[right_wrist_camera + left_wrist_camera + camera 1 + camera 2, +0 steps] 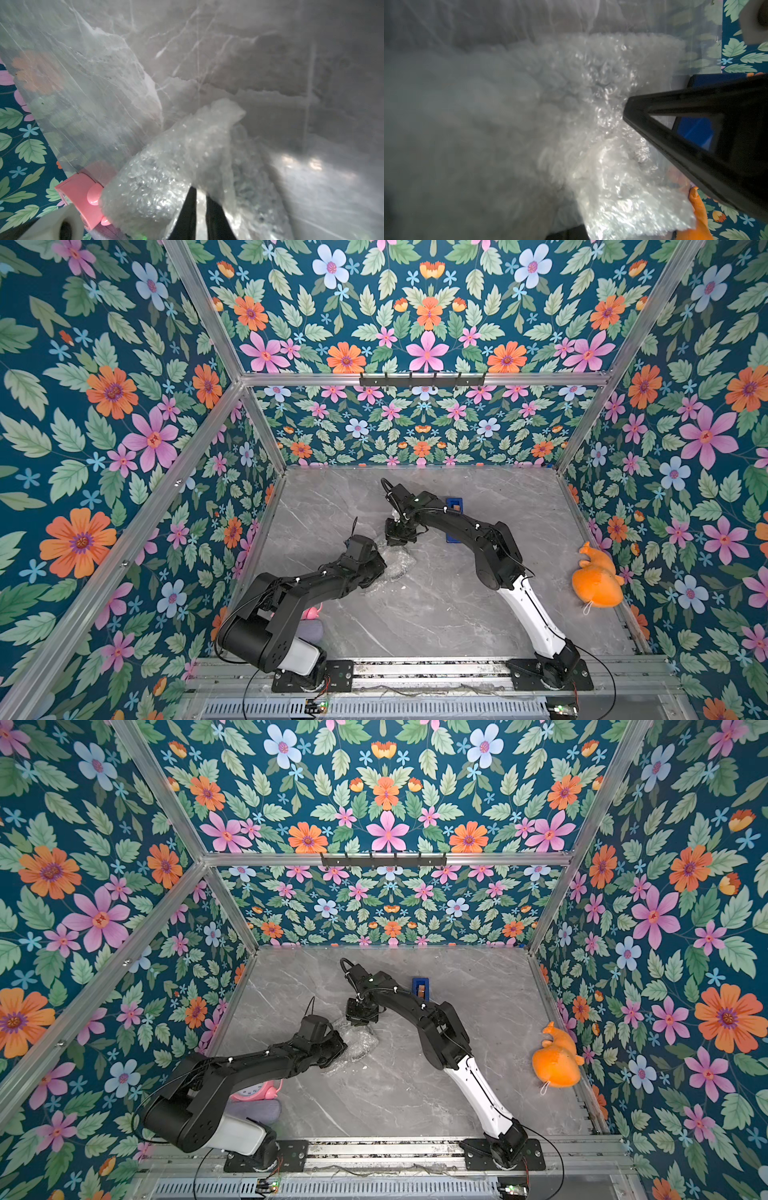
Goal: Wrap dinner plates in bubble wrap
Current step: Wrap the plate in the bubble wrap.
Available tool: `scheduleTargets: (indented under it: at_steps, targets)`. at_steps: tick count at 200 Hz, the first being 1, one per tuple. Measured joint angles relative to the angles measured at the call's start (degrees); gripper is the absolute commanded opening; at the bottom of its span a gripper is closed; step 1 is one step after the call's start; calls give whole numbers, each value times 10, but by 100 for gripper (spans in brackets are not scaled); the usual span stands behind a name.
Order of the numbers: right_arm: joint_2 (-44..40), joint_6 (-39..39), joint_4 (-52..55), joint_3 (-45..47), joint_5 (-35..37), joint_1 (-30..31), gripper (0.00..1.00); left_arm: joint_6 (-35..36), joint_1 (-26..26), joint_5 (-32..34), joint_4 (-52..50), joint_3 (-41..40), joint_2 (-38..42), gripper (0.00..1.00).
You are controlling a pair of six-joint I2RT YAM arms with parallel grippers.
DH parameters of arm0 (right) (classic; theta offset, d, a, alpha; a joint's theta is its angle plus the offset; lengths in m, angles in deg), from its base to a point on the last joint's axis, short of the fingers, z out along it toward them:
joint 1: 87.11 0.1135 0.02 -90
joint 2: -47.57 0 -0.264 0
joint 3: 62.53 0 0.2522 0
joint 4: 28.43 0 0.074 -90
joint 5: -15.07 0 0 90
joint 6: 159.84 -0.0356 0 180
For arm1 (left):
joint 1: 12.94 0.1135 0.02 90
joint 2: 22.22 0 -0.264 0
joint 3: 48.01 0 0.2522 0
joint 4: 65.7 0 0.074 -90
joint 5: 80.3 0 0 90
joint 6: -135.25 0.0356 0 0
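The bubble wrap (397, 566) will handle as light, limp and springy. It gives no resistance, slides easily on the smooth marble table (478, 614), and tends to unfold once released, so a hold is best taken on a free edge or corner, pinching through both layers rather than on the puffed middle. In both top views it lies just to the 9 o'clock side of the table's centre, bunched into a crumpled, clear, silvery heap instead of a flat sheet. The right wrist view shows it rolled into a fat, dimpled, glinting fold. The right gripper (200, 199) sits at the heap's 12 o'clock edge, its fingers nearly together with a strip of film pinched between them. The left gripper (375, 568) is at the heap's 9 o'clock side with its fingers closed. Whether film is caught in them cannot be made out. The plate shows in no view. It may be inside the bundle, and if so it is rigid, slick and breakable.
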Motion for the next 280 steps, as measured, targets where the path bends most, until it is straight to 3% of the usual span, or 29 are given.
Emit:
scheduleTargets:
  at_steps: [18,60,89,142,183,280]
  targets:
    - [-28,0,-10,53,5,1,7,6,1,2,-14,2,3,0]
    - [-157,-39,-112,300,12,27,3,18,2,8,-51,22,4,6]
    - [-214,-80,-161,388,15,53,3,37,2,11,-75,37,4,9]
    - [-287,-97,-140,361,53,75,7,65,2,5,-81,29,9,10]
    - [-259,-89,-136,318,41,109,4,63,2,-19,-47,10,15,14]
    - [-252,-112,-167,438,28,93,1,63,2,-36,-35,7,14,17]
